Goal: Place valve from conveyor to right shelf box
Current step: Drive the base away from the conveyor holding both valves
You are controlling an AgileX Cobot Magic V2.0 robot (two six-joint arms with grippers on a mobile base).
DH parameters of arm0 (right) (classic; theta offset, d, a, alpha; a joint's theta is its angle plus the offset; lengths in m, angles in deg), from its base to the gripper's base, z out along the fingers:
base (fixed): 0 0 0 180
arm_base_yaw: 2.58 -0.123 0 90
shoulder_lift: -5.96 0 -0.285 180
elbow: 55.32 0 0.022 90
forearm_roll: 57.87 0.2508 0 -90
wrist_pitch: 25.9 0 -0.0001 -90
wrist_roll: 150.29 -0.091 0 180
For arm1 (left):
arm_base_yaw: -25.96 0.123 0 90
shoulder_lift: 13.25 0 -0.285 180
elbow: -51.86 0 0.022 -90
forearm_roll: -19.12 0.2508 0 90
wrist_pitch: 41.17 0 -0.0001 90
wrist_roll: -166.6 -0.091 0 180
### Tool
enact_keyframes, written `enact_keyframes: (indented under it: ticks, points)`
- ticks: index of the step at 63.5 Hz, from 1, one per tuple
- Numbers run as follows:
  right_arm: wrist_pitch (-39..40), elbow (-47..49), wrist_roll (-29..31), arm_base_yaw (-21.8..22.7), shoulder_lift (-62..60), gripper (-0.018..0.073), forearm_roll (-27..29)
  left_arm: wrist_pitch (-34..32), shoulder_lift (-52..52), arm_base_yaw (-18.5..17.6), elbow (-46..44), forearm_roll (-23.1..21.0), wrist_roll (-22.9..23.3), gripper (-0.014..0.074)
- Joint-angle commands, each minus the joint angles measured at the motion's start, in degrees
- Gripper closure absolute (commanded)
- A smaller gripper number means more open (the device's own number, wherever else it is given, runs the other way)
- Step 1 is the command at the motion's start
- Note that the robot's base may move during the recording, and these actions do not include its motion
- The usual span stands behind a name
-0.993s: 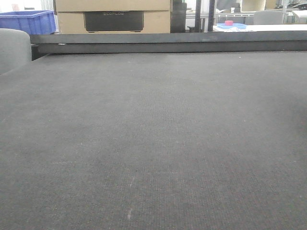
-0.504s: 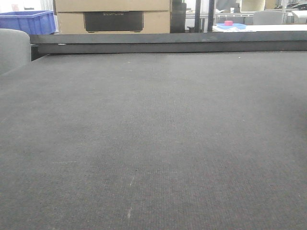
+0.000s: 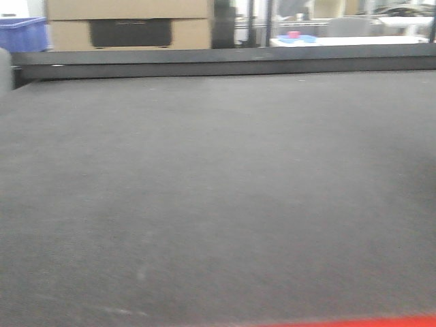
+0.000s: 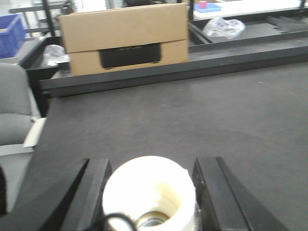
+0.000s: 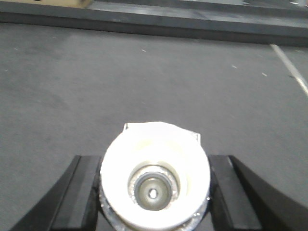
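Meanwhile, cardboard box (image 4: 125, 33) stands beyond conveyor (image 3: 218, 191); left pincer (image 4: 150, 162) grips one valve (image 4: 149, 185), right pincer (image 5: 154, 160) another valve (image 5: 155, 159).

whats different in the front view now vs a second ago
The view itself has shifted: the cardboard box and blue bin now sit further left in frame, the picture has blurred, and a red strip has appeared at the bottom edge. The conveyor and its far rail look unchanged.

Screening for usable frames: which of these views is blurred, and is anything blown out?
Front view: whole conveyor and background smeared, weave lost. Left wrist view: soft throughout, pale round part washed out near white. Right wrist view: sharpest, valve bore readable, conveyor slightly soft.
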Motion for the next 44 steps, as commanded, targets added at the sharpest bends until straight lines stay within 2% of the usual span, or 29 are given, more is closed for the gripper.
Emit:
enact_keyframes:
  ticks: [1,44]
  points:
    - [4.5,1.1,0.3,0.1,-0.4,0.0713,-0.4,-3.4,0.2,-0.4,-0.4,-0.4,0.2,0.0708]
    - [4.5,1.1,0.3,0.1,-0.4,0.0713,-0.4,-3.4,0.3,-0.4,-0.4,-0.4,0.2,0.0708]
